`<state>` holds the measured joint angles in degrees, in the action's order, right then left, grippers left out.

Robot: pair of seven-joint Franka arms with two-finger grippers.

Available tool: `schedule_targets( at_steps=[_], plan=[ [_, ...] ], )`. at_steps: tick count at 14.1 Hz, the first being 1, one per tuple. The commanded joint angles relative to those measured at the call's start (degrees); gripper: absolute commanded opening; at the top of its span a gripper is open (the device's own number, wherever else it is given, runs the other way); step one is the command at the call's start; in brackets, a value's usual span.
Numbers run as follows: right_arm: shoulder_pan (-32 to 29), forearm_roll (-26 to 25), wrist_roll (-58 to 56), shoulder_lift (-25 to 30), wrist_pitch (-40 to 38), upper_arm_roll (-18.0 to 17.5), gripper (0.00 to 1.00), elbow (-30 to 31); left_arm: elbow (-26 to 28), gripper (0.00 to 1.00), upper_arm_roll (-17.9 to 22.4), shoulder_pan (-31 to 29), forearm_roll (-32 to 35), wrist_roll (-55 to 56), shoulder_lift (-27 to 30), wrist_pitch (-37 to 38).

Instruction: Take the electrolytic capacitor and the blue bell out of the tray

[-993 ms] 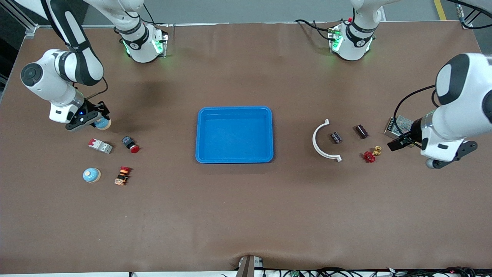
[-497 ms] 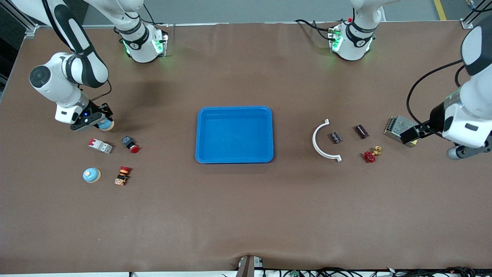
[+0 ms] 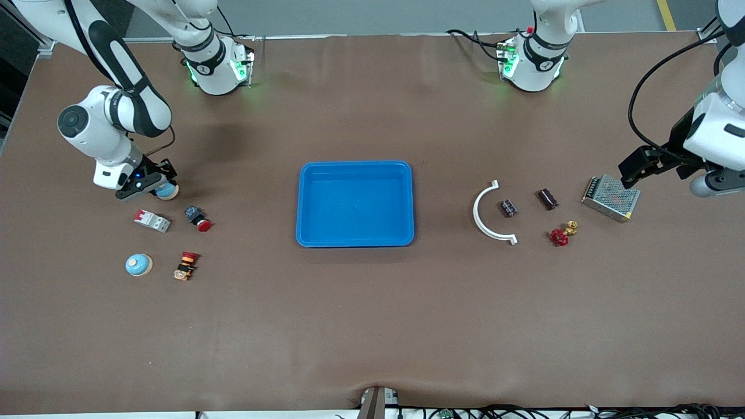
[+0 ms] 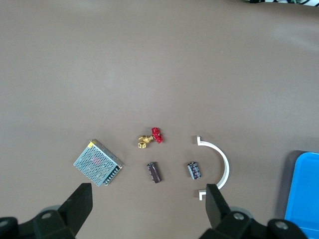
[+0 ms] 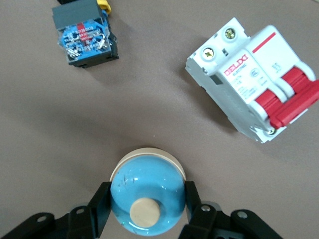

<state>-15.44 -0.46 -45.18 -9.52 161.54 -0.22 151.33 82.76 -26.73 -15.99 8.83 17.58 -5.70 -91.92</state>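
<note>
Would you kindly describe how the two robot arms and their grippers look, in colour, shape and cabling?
Both arms are glossy white with rounded joints, black bands and dark round joint caps. Each base glows green. The right arm ends in the black right gripper with a small blue light beside it. The left arm carries a looping black cable to the black left gripper.

A white-and-red circuit breaker [image 3: 152, 220] lies on the brown tabletop [image 3: 372, 326] beside a red push button [image 3: 198, 219]. A white curved bracket [image 3: 488, 213], a red-handled brass valve [image 3: 562, 234] and a metal mesh box [image 3: 610, 198] lie toward the left arm's end.
</note>
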Motion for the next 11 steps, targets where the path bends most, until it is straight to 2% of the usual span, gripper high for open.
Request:
schedule_targets(
  at_steps=[1,3,4,5,6,8,9,11],
  plan=[
    [-1.87,-0.68,-0.44,0.29,1.31,-0.84,0.0,1.07,1.0,1.0,1.15,2.17,-1.27,-1.58,2.7,1.12],
    [-1.97,-0.68,-0.35,-0.67,2.63,-0.84,0.0,1.07,1.7,1.0,5.97,7.17,-1.45,-1.58,4.11,1.74],
    [-1.97,-0.68,-0.35,-0.68,2.64,-0.84,0.07,0.98,2.14,1.0,8.17,9.38,-1.62,-1.58,4.99,2.52],
    [-1.97,-0.68,-0.35,-0.59,2.64,-0.84,0.76,0.98,2.75,1.0,9.93,11.57,-1.71,-1.58,5.52,2.7],
    [-1.97,-0.68,-0.43,-0.33,2.55,-0.84,1.0,0.98,3.19,1.0,11.86,12.81,-2.93,-1.58,6.39,2.71],
    [-1.79,-0.68,-0.09,1.33,0.63,-0.92,1.0,0.72,4.07,1.0,15.29,14.75,-5.49,-2.89,7.54,3.14],
    [-1.53,-0.68,0.09,4.48,-4.52,-1.01,1.0,0.2,4.34,1.0,16.79,16.15,-5.49,-4.03,8.07,3.67],
    [0.48,-0.42,1.67,10.72,-21.18,-1.54,1.0,-4.96,4.34,1.0,18.99,17.74,-5.58,-4.48,8.33,4.81]
  ],
)
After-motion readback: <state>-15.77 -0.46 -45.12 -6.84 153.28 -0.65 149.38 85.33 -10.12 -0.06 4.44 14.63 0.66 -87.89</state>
